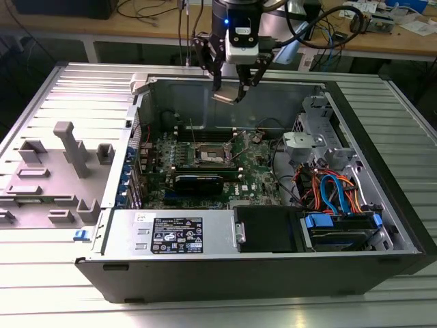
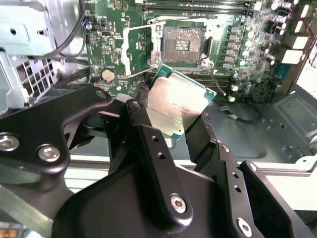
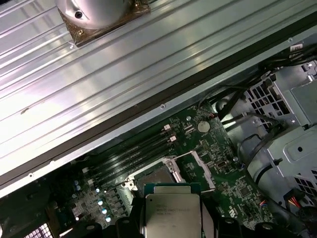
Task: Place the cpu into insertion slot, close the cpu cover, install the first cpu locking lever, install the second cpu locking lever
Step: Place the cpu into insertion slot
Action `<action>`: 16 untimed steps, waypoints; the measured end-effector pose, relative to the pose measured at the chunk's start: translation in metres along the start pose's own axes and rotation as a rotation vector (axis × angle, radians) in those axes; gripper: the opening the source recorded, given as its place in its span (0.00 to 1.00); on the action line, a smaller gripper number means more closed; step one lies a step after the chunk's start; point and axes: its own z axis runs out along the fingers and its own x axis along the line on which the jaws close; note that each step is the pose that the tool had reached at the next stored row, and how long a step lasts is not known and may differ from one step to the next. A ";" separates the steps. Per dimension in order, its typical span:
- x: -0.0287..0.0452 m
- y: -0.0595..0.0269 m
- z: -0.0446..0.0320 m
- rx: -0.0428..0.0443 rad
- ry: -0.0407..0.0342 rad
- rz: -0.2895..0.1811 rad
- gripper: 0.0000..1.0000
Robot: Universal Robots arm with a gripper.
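- A grey plastic fixture with upright posts sat on the ribbed metal table, at the exterior view's left, just beside the open computer case.
- Inside the case, a boxy power supply with a white-and-black label lay along the near wall, and the green motherboard lay flat beyond it.
- The insertion slot sat near the middle of the motherboard, its dark centre uncovered; in the second wrist view it showed bare contacts with no chip seated.
- The cpu cover stood swung open just beside the slot, and a thin wire lever stuck out near it.
- The gripper hung above the far wall of the case, beyond the slot and well above the motherboard.
- Its two black fingers were clamped on opposite edges of the cpu, which was tilted in the grasp with its grey metal face showing; the first wrist view showed the cpu over the motherboard, apart from the slot.
- At the exterior view's right, a drive bay carried blue and orange cables, with a grey metal bracket on its far side.
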 end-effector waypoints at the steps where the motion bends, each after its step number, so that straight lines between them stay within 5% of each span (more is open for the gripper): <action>1: 0.0000 -0.0001 0.0005 -0.0002 -0.0014 0.019 0.54; 11: -0.0001 -0.0006 0.0073 -0.0030 -0.0167 0.230 0.54; 16: -0.0003 -0.0013 0.0099 -0.0021 -0.0166 0.244 0.54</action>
